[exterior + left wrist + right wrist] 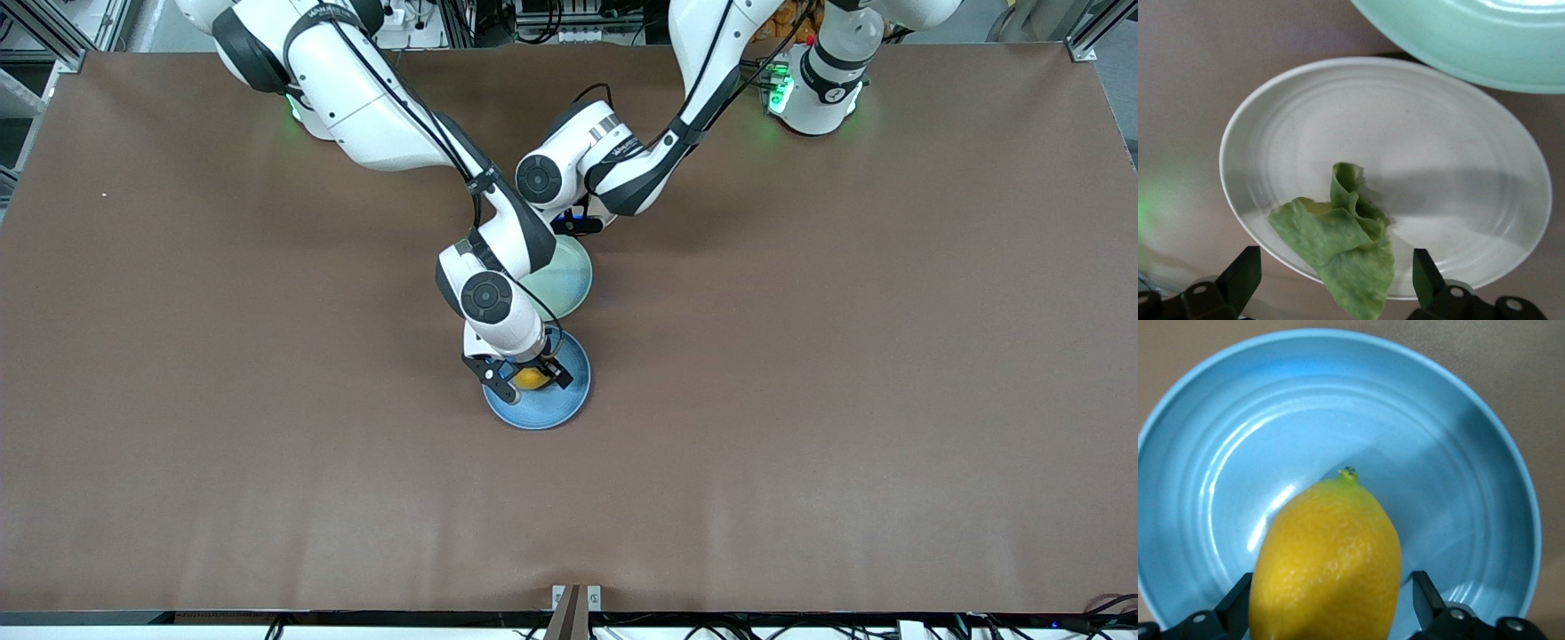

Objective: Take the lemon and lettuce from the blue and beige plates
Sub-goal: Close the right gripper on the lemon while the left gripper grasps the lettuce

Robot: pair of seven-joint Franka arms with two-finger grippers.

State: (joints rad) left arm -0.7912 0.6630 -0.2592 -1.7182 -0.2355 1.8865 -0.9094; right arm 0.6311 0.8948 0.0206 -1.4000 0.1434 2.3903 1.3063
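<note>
A yellow lemon [1328,560] lies on the blue plate [1451,453], the plate nearest the front camera [573,396]. My right gripper [1331,590] is open and low over that plate, one finger on each side of the lemon [532,380]. A green lettuce leaf [1338,243] lies on the beige plate [1458,167], with one end hanging over the rim. My left gripper [1335,267] is open with its fingers on either side of that end. In the front view the beige plate and lettuce are hidden under the left arm's wrist [578,222].
A pale green plate [569,280] stands between the blue plate and the beige one, overlapping the beige plate's rim in the left wrist view [1485,40]. The two arms come close together above these plates. Bare brown table [845,356] spreads toward both ends.
</note>
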